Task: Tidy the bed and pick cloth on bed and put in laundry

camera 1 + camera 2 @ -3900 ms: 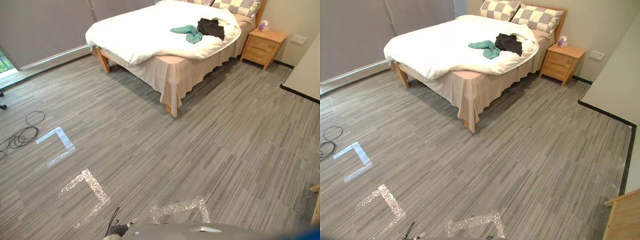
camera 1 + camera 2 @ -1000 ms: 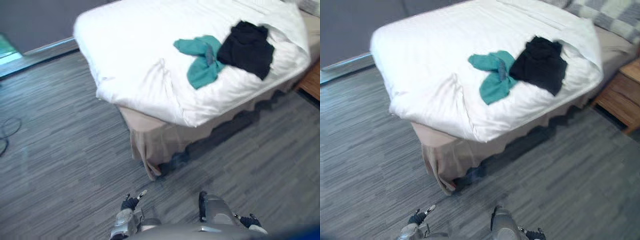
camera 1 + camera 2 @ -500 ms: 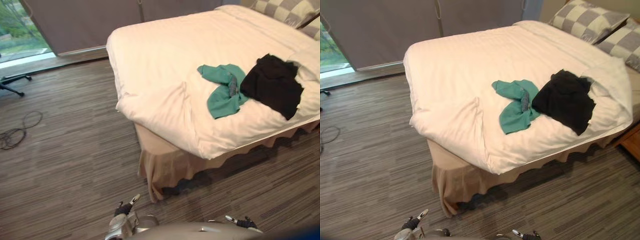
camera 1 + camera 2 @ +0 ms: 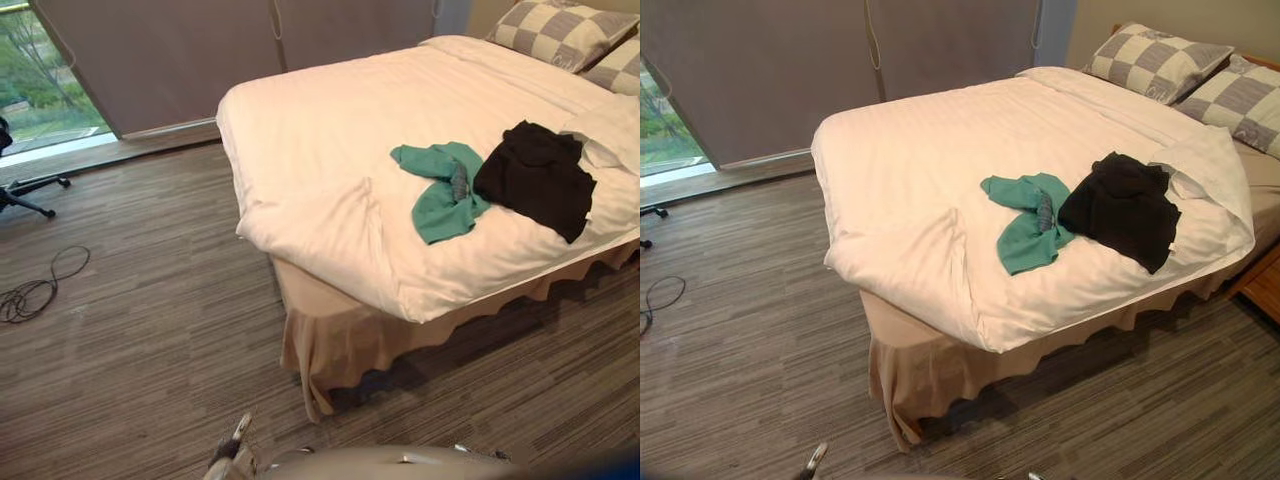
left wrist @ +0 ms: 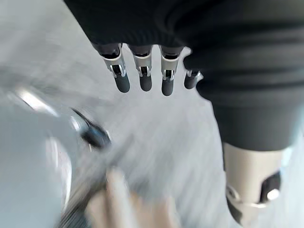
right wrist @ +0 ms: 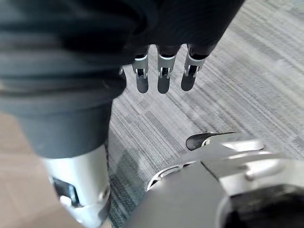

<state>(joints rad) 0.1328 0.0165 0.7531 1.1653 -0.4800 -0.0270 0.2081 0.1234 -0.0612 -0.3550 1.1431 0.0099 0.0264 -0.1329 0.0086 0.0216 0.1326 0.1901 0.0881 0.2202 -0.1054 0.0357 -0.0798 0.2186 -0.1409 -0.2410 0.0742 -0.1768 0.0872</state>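
- You see the crumpled teal cloth lying on the white-quilted bed, touching the crumpled black cloth beside it.
- Your left hand and right hand hang short of the bed, fingers straight, empty.

We lose the bed past the right edge, with the far pillow and the wooden nightstand cut off there. Where the teal cloth meets the black cloth, we can't tell which lies on top. Shapes past the left hand are smeared and unreadable.
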